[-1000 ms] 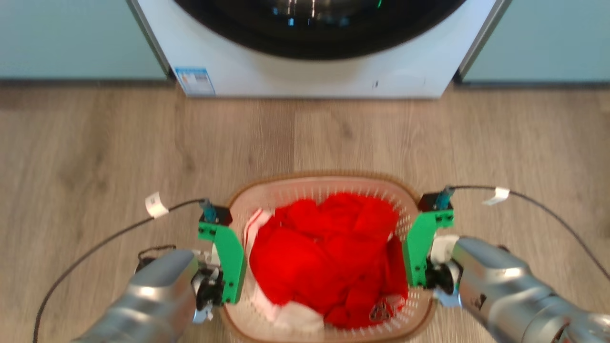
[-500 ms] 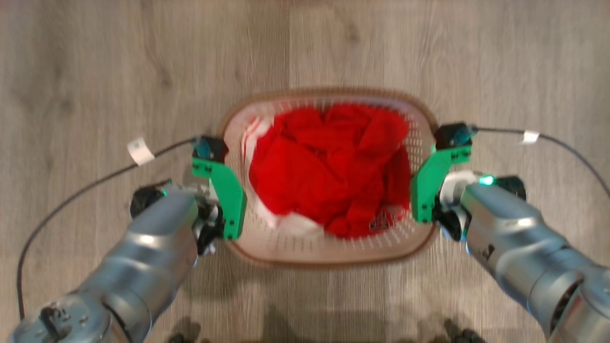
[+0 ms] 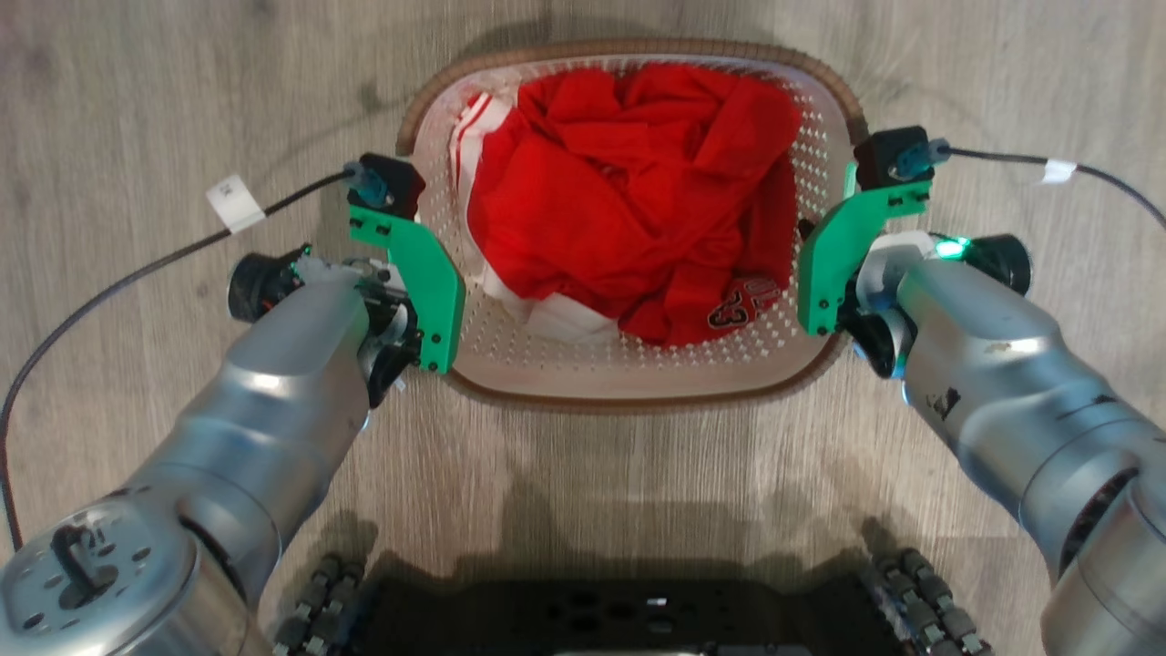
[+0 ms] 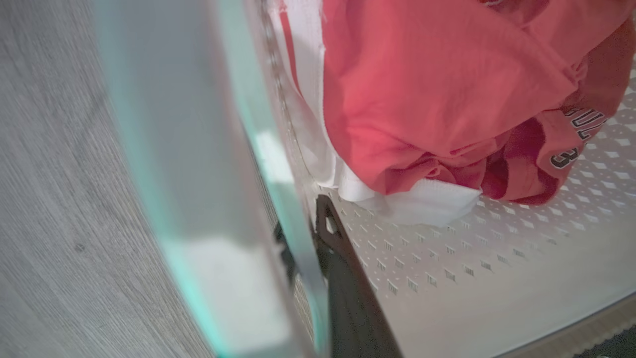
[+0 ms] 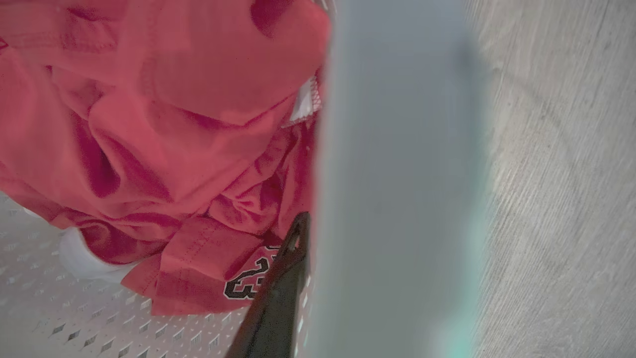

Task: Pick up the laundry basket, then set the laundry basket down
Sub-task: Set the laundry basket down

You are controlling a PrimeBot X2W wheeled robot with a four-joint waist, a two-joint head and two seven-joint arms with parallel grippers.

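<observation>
The laundry basket (image 3: 629, 369), full of red clothes (image 3: 629, 191), lies over the wooden floor (image 3: 137, 109); left gripper (image 3: 412, 314) jaws clenched on its left wall, right gripper (image 3: 836, 305) jaws clenched on its right wall

Head view looks steeply down from above the robot's base (image 3: 619, 612), laundry basket (image 3: 629, 402) at 12 o'clock. Wrist views sit very close against its 9 and 3 o'clock walls, facing inward; all three share the red garment (image 3: 619, 191).

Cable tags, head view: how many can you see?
2. One tag on the left cable, left of the basket; the other on the right cable, right of it. Others could be out of frame.
</observation>
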